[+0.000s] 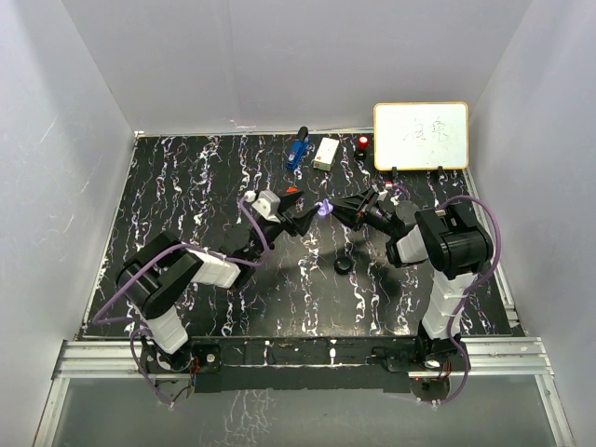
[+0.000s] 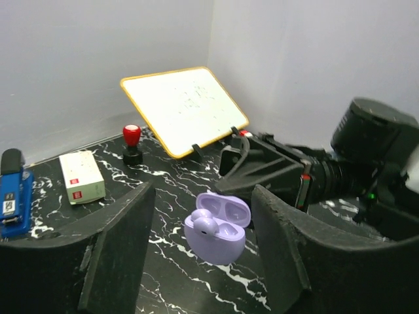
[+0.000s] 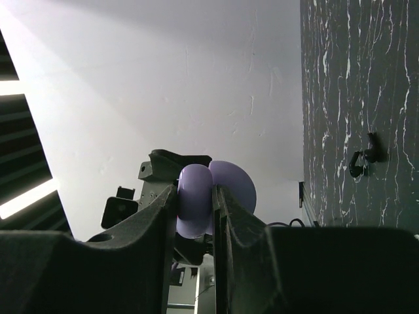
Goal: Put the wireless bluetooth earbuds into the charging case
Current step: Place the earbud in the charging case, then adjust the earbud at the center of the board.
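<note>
Spread wide and empty at the left gripper (image 2: 203,196), seemingly to leave room around the charging case (image 2: 216,230) hanging between those jaws, clear of the worktop (image 2: 170,190). Glossy rounded lavender plastic, lid hinged open, one matching earbud (image 2: 204,224) sitting in the well nearer the left-hand jaw. Pinched on both flanks in the matte black jaws of the right gripper (image 3: 194,196), likely to steady it for loading

Plain pale grey walls (image 1: 307,56) enclose the black marble-patterned counter (image 1: 186,186) with white veins on three sides, meeting it in a straight seam at the back. A silver aluminium rail (image 1: 93,358) runs along the counter's near edge. A yellow-framed whiteboard (image 1: 421,135) leans tilted in the far right corner. The light is soft and even.
</note>
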